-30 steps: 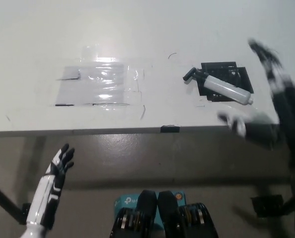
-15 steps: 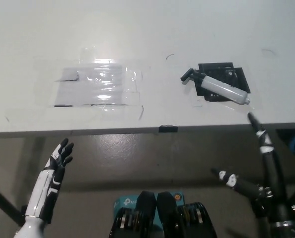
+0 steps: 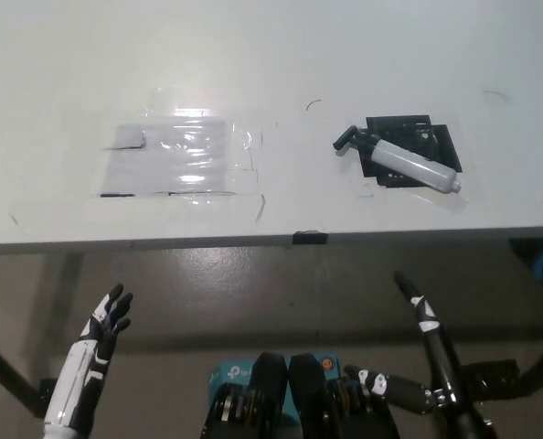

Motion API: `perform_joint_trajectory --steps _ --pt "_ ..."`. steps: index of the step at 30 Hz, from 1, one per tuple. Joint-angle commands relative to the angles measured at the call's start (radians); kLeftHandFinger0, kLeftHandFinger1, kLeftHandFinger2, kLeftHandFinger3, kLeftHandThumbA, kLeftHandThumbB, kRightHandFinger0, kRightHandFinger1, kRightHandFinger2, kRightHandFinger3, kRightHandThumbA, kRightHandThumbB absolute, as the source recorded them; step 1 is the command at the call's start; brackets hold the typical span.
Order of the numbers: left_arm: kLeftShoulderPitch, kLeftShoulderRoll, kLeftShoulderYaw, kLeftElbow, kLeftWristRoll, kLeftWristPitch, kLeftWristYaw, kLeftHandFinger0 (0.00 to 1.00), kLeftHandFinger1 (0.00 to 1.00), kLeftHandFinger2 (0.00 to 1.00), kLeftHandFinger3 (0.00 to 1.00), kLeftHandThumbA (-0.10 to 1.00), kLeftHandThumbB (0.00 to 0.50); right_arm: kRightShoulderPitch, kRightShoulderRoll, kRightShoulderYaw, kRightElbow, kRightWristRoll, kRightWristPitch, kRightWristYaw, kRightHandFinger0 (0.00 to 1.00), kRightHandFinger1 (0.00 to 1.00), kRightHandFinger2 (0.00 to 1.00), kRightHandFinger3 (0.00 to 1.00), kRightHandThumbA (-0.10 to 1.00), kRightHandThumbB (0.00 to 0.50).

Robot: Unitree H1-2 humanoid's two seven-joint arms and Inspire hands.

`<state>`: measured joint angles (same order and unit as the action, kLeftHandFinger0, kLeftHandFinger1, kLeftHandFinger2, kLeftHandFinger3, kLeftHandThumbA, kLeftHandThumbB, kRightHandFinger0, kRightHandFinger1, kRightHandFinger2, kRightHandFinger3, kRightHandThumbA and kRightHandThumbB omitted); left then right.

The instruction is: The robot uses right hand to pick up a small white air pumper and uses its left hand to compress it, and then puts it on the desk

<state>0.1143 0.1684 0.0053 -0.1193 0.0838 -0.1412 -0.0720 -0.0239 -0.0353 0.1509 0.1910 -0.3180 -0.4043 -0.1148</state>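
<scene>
The small white air pumper [image 3: 410,165] lies on its side on a black patch [image 3: 409,149] on the counter [image 3: 253,55], well ahead of the black right robot hand [image 3: 418,352], which is held in front of the counter edge with fingers spread wide, holding nothing. The white left robot hand [image 3: 102,322] rests low, far to the other side, fingers apart and empty. To pick up well, the right robot hand should probably reach forward over the edge and take the white barrel mid-length, leaving the dark handle end free for pressing.
</scene>
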Motion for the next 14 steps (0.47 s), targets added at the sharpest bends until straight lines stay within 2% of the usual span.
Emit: perform_joint_trajectory --steps 1,2,5,10,14 --pt "-0.008 0.014 0.006 0.003 -0.007 -0.037 -0.003 1.00 1.00 1.00 1.00 1.00 0.062 -0.018 0.005 0.014 -0.003 0.001 -0.066 -0.053 1.00 1.00 1.00 1.00 0.97 0.278" --pt "-0.007 0.009 0.002 0.005 -0.006 -0.034 -0.003 1.00 1.00 1.00 1.00 1.00 0.053 -0.016 0.004 0.013 -0.005 0.001 -0.066 -0.053 1.00 1.00 1.00 1.00 0.96 0.273" --pt "-0.026 0.003 0.001 0.016 0.013 -0.024 0.011 1.00 1.00 1.00 1.00 1.00 0.069 -0.034 0.003 0.013 0.013 0.005 -0.066 -0.056 1.00 1.00 1.00 1.00 0.95 0.279" --pt "-0.024 -0.005 0.002 0.026 0.052 -0.028 0.034 1.00 1.00 1.00 1.00 1.00 0.069 -0.027 0.012 0.012 0.022 0.020 -0.066 -0.054 1.00 1.00 1.00 1.00 0.95 0.288" --pt "-0.026 -0.003 0.000 0.043 0.074 -0.044 0.045 1.00 1.00 1.00 1.00 1.00 0.068 -0.031 0.006 0.022 0.034 0.031 -0.066 -0.061 1.00 1.00 1.00 1.00 0.93 0.268"
